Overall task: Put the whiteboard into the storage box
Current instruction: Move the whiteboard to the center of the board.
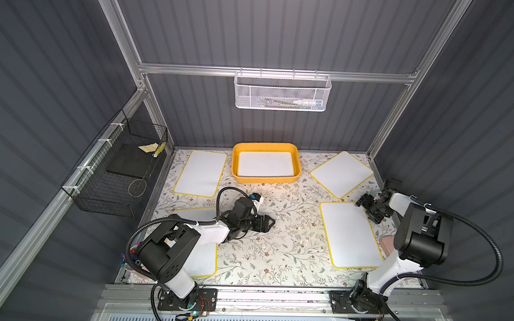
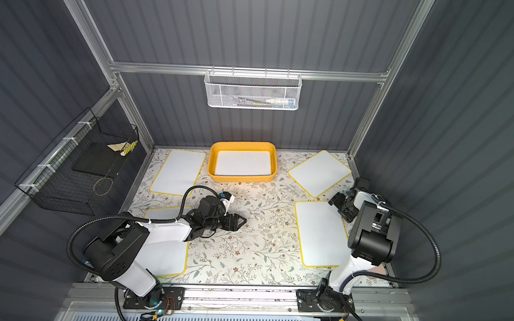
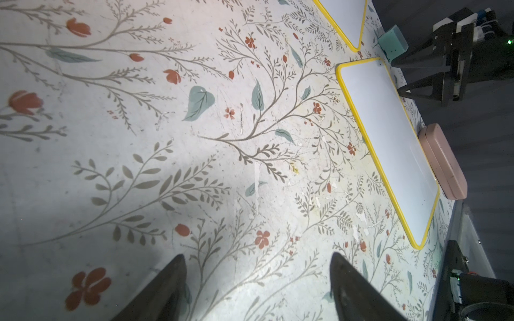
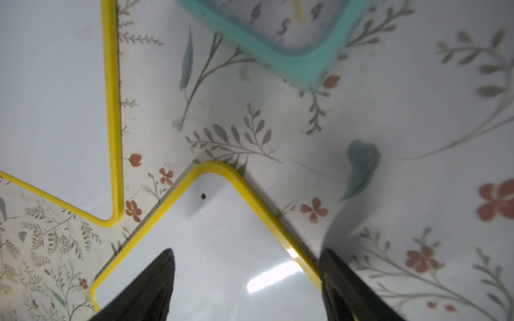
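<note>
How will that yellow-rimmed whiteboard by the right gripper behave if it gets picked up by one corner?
The whiteboard looks thin, its rim straight, so probably stiff and light. Its glossy face shows glare, so it may slip when pinched. It lies flat on the table, so getting under its edge could be hard.

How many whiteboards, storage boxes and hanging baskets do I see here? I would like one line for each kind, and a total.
storage box: 1
whiteboards: 5, one of them inside the box
baskets: 2, a white mesh basket and a black wire basket
total: 8
</note>
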Tool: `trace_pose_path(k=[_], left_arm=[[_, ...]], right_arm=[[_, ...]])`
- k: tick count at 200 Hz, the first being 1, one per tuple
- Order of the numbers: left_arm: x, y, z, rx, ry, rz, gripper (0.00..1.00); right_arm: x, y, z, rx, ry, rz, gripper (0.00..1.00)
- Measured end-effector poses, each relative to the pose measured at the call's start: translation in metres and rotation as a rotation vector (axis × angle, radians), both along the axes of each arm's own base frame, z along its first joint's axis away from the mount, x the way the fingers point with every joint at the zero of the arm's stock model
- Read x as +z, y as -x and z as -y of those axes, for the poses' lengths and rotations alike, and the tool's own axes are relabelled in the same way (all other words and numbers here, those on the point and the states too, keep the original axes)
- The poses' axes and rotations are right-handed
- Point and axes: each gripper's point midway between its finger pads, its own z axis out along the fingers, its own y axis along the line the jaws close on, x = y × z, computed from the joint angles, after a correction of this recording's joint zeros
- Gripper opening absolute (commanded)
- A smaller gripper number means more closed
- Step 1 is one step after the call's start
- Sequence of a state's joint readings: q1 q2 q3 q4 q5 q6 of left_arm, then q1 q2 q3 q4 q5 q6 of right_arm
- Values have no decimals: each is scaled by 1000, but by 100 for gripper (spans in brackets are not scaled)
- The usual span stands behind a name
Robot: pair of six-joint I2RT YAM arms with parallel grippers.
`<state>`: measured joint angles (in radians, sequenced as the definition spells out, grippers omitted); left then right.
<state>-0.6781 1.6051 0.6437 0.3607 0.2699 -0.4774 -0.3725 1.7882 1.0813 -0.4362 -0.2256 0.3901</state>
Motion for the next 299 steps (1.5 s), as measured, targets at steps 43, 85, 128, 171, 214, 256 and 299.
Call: trace_pose_path(k=[43,85,128,171,214,256,299], left_arm=[[-2,1,-1,-1,-4,-3,81],[-4,2,-2,-2,-7,-5,81],[-6,3,-2,-2,-11,-11,81],[-7,3,-1,-6,-14,-17,81],[-15,-2,6,-35,-43,-32,81],[-14,-13,21,-75,-36,-30,81],[-12,-20,33,-116,-32,-32,81]], right_arm=[[1,-6,-39,98,-52,3,81],[5,-10,-101,225,-110,3,81],[11,-8,-172,375,-165,-5,81],[29,-10,-212,485,-221,28,82],[56,24,-196,457,-140,50,83],[34,87,-181,342,-135,-29,85],[43,122,-165,235,-98,-15,94]])
